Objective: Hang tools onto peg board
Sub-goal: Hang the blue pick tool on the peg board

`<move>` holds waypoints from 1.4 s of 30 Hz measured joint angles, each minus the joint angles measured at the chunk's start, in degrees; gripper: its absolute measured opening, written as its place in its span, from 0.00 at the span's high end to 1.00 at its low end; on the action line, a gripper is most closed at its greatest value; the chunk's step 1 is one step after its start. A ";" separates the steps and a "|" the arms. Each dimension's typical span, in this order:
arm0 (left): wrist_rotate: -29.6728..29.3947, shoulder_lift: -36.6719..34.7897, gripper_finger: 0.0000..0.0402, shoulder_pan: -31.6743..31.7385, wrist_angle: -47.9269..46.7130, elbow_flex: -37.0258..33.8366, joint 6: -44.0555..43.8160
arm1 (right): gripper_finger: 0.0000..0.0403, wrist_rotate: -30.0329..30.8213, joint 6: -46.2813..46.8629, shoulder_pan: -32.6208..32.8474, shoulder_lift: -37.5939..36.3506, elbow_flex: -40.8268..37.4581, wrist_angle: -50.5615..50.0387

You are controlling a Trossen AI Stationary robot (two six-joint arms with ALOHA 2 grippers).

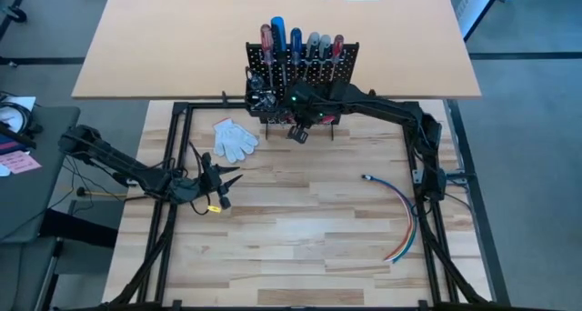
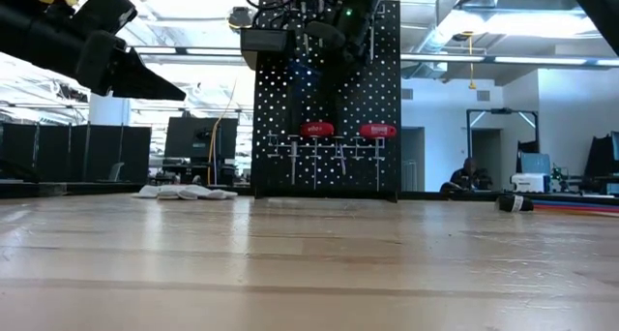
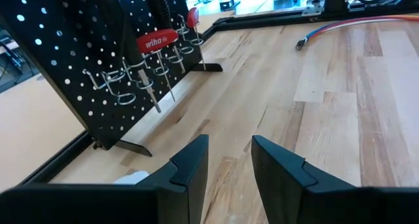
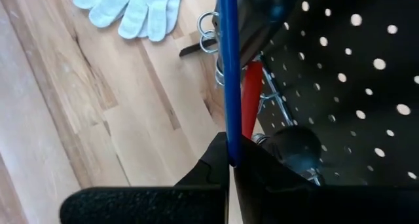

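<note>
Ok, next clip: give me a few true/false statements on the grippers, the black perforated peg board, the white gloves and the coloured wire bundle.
1. The right gripper is shut on a thin blue shaft at the black perforated peg board. True.
2. The left gripper holds a screwdriver. False: its fingers are apart and empty.
3. The white gloves lie on the table. True.
4. The coloured wire bundle hangs on the board. False: it lies on the wooden table.
</note>
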 joint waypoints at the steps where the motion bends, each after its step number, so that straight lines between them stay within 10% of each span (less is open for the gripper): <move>1: 0.00 -0.01 0.72 0.00 0.00 0.00 -0.08 | 0.97 -0.09 -0.03 -0.16 0.36 0.03 0.07; 21: 3.31 -0.01 0.72 1.70 0.03 0.00 -0.60 | 0.97 -1.46 -0.94 -1.08 1.49 0.00 0.04; 42: 14.79 15.59 0.93 20.80 16.39 -0.04 8.87 | 0.97 -1.03 -0.74 -0.96 1.29 3.81 -4.11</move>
